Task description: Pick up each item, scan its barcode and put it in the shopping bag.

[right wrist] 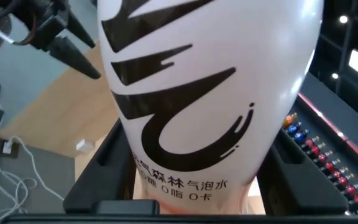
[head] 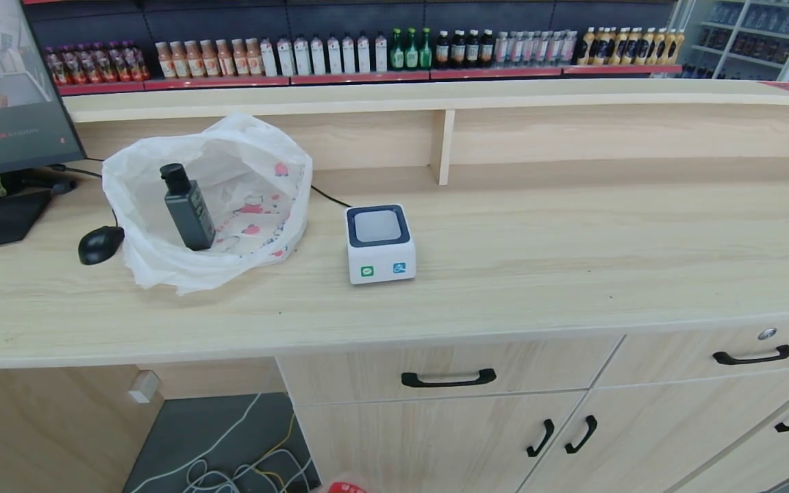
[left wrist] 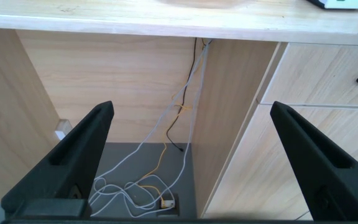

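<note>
Gripping a rounded white bottle (right wrist: 210, 62) with black brush-stroke markings, the right gripper (right wrist: 197, 140) is pinching it between its two black fingers (right wrist: 104, 168), one pressing on each side of the body. The white bottle is being carried in the air, off the pale wooden counter (head: 572, 260); how near it is to the scan point cannot be told.

On the counter, the small white cube-shaped scanner (head: 379, 241) with a dark-rimmed glass top is sitting just beside the crinkled white plastic shopping bag (head: 155, 267), whose mouth is gaping open. A dark grey flat-sided bottle (head: 189, 205) with a black cap is already standing upright inside the bag, so one item appears to be finished.

The left gripper (left wrist: 191, 109) is hanging in front of the counter's edge, just above the height of its top, with its fingers (left wrist: 73, 155) spread wide and holding nothing.

The step in hand looks like the carry to the scan for the second item. The next move is calling for the white bottle to be brought over the scanner's glass top with its barcode facing the glass. Where that barcode is sitting on the white bottle cannot be told, so some turning may be needed. After that, the lowering into the shopping bag is asking for care around the item already standing there.
</note>
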### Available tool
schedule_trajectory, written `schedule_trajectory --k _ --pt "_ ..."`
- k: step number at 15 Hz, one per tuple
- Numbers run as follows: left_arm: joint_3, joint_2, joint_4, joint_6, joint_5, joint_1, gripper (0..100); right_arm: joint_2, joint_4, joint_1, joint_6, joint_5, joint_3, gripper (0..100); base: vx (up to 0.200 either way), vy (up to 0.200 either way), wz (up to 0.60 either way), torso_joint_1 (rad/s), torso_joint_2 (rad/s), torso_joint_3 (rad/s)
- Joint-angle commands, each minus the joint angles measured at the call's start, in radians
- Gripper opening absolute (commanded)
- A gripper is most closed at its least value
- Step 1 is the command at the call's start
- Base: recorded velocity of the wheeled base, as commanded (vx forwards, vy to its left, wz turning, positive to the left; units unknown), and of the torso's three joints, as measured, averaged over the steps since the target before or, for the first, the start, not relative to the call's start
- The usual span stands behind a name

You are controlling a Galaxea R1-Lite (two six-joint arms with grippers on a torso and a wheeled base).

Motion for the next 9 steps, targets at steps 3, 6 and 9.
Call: schedule_trajectory --k 3,6,9 --pt "0.0 0.0 0.0 0.0 0.0 0.001 100 -0.008 0.002 -0.019 -0.161 0.01 0.035 0 0.0 0.0 0.0 0.0 0.0 0.0" --pt "0.0 0.0 0.0 0.0 0.0 0.0 100 -0.038 0.002 -0.036 -0.213 0.01 0.069 0 0.0 0.0 0.0 0.0 0.0 0.0" --pt "0.0 0.0 0.0 0.0 0.0 0.0 100 -0.095 0.002 -0.074 -0.343 0.01 0.082 0 0.0 0.0 0.0 0.0 0.0 0.0"
